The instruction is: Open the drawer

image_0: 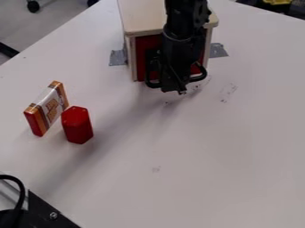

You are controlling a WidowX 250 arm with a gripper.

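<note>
My pincer point(175, 85) at drawer point(142, 55), drawer looks closed.
Red drawer front directly behind my pincer, in the wooden box point(142, 18) at the far side of the desk point(208, 156); black handle point(199, 76) shows on both sides of me, can't tell if touching. Can't tell how far open I am or if I've got hold of it.

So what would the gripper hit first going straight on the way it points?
Likely the white table, just in front of the red drawer; the gripper points down, its height unclear.
</note>
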